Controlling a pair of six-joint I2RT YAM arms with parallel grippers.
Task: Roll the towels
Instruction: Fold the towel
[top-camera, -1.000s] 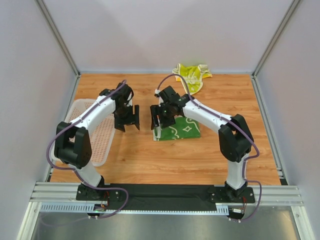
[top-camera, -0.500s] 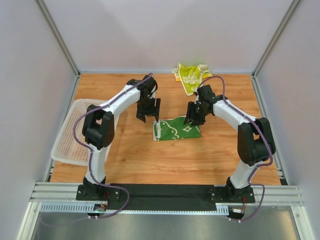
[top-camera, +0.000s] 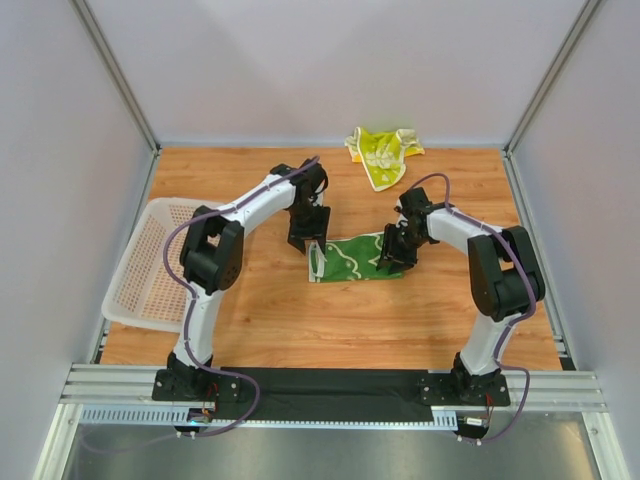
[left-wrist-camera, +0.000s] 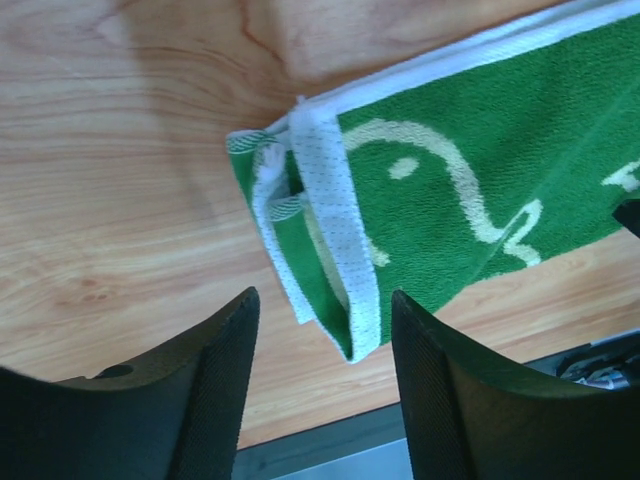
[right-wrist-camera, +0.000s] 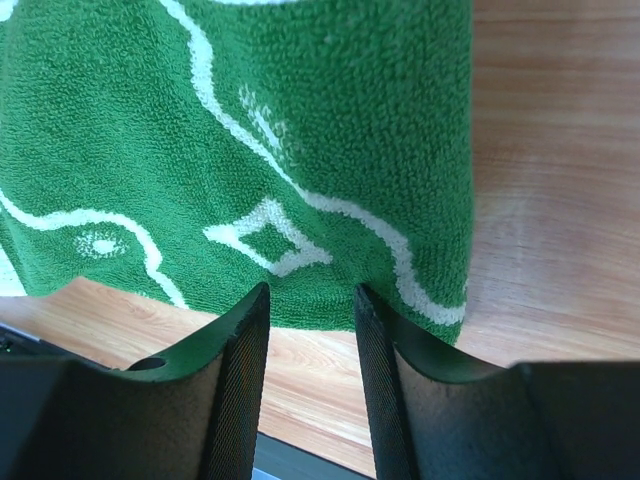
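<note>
Beneath left tool (left-wrist-camera: 322, 330) — green towel (left-wrist-camera: 500, 150), white doubled-over hem (left-wrist-camera: 335, 230)

A warm orange-brown wooden worktop (top-camera: 260, 330) lies under the left claw (top-camera: 306, 243) and the right claw (top-camera: 391, 261). Pale grey walls (top-camera: 330, 70) stand beyond and beside both claws, aluminium posts (top-camera: 115, 75) in the far corners, the light even

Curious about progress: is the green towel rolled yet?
No. The green towel lies mostly flat; only its left end is folded over.
</note>
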